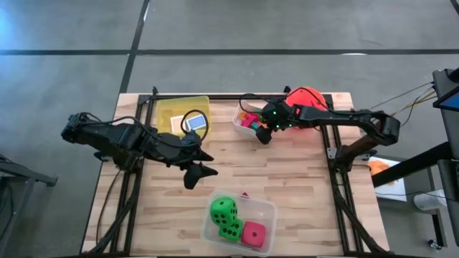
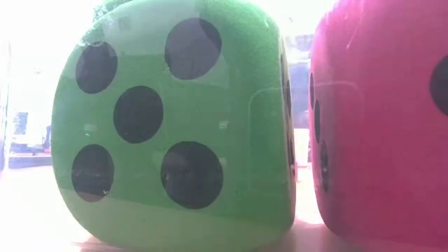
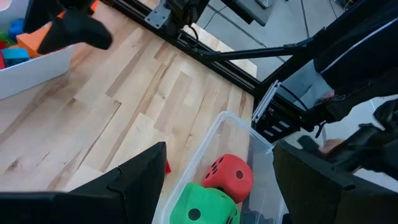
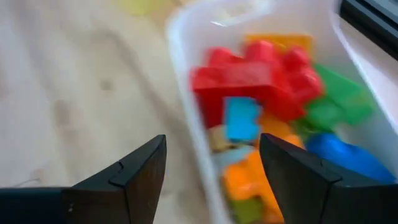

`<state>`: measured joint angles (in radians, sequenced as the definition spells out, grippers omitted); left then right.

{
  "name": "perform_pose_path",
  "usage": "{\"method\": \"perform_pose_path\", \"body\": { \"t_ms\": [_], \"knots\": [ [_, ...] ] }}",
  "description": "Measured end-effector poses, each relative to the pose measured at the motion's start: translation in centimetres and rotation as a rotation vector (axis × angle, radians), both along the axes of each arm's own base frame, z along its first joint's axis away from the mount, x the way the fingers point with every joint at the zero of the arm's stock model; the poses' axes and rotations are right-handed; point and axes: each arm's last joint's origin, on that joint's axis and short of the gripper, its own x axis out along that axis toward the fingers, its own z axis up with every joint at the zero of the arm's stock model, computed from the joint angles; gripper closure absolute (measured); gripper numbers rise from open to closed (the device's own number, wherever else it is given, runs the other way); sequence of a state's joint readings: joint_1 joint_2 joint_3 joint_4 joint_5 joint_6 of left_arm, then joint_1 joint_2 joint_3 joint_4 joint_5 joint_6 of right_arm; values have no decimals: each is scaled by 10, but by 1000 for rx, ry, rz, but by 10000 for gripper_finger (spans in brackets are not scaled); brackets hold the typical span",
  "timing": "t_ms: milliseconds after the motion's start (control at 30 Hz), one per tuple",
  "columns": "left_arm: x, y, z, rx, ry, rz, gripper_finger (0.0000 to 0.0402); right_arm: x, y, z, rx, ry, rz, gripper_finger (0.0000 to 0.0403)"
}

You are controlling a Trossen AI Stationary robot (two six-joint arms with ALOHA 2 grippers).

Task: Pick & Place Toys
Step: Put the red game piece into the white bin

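Wood tabletop (image 1: pixel 287 172) from above: green dice (image 1: pixel 225 216) and pink die (image 1: pixel 253 234) in clear tub (image 1: pixel 268 208), tiles in yellow tub (image 1: pixel 172 109), blocks in white tub (image 1: pixel 241 127). Sorting looks nearly done.
Left wrist: left jaws (image 3: pixel 217 180) spread, empty, high above bare table.
Right wrist: right jaws (image 4: pixel 212 163) spread, empty, over the blocks (image 4: pixel 261 81).

Pale, matt wood-plank tabletop (image 1: pixel 301 179); clear glossy plastic tub (image 1: pixel 267 213) at its near edge; smooth green spotted die (image 2: pixel 175 119); shiny bright plastic blocks (image 4: pixel 273 106)
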<state>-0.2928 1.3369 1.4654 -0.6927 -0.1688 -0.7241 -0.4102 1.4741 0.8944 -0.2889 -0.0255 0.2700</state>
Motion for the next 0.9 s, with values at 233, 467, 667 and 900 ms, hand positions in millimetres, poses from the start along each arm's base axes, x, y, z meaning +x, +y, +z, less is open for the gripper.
{"method": "perform_pose_path", "body": {
  "t_ms": [233, 467, 667, 900],
  "knots": [
    [1, 3, 1, 22, -13, -4, 121, -4, 40, 38, -49, -145, 207, 152],
    [2, 5, 2, 35, -24, -7, 121, -11, 86, 56, -41, -207, 493, 152],
    [3, 5, 2, 54, -28, -17, 121, -11, 102, 52, -7, -200, 550, 152],
    [3, 5, 2, 53, -32, -21, 121, -11, 119, 52, 80, -208, 534, 152]
  ]
}}
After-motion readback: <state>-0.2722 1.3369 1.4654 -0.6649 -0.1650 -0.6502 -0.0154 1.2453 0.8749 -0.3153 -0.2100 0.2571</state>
